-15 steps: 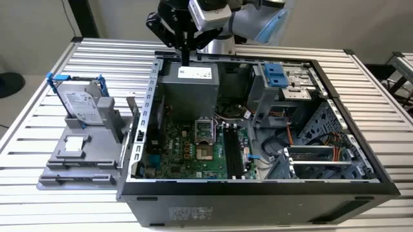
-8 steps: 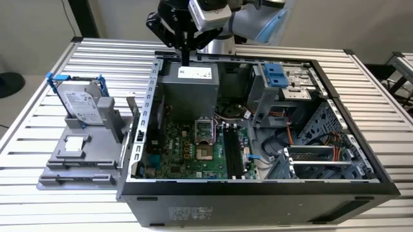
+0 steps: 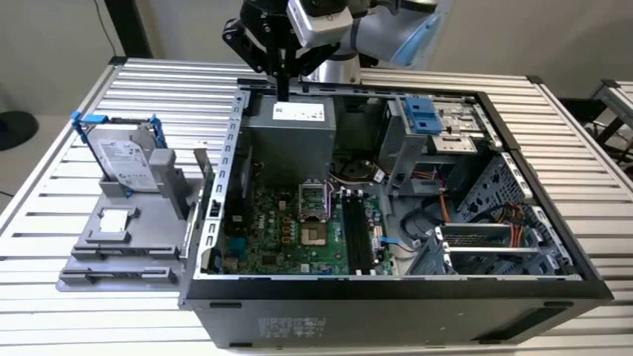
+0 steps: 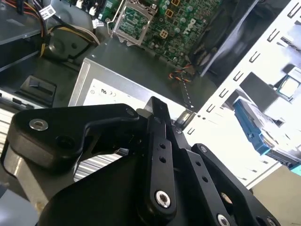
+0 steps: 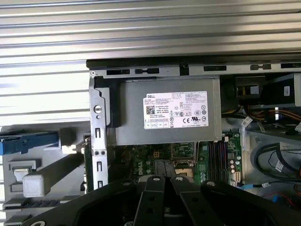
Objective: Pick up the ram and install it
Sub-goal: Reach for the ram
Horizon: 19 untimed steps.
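Ram position is unconfirmed: I see no green board on the grey fixture (image 3: pixel 99 256), in the long black slots (image 3: pixel 358 233), or plainly between the fingers. The gripper (image 3: pixel 282 95) hangs above the rear edge of the open case (image 3: pixel 396 319), over the power supply (image 3: pixel 292 137), well apart from both the slots and the fixture. In both wrist views the fingers (image 5: pixel 150 197) are drawn together; whether a thin board is clamped edge-on between them I cannot tell. I judge the step to be transit, either toward pickup or toward the slots. Seating calls for the board's long edge parallel to a slot and a straight descent clear of the power supply. Count: one gripper, one power supply, one blue-framed hard drive (image 3: pixel 124 159) upright in the fixture, one processor socket (image 3: pixel 313 200), about four slots.
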Tool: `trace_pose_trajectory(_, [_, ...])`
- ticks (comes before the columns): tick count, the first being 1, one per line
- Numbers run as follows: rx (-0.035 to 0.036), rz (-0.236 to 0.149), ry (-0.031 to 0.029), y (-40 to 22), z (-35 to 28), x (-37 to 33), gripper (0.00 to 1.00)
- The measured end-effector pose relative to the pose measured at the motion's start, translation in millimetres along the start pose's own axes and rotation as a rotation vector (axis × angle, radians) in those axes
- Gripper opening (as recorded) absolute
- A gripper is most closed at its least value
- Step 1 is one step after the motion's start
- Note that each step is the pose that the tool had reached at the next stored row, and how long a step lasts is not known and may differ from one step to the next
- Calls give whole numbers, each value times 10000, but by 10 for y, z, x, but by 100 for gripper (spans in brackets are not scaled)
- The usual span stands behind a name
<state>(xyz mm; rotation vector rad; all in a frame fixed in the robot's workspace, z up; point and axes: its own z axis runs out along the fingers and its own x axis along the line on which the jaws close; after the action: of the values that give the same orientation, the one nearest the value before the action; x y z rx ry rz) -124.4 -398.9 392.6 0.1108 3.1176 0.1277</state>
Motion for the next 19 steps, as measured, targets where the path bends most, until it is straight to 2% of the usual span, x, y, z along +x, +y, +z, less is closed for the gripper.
trace_pose_trajectory(7, [-2, 1, -1, -8, -2, 125, 0])
trace_pose_trajectory(19, [0, 1, 0, -20, -6, 298, 0])
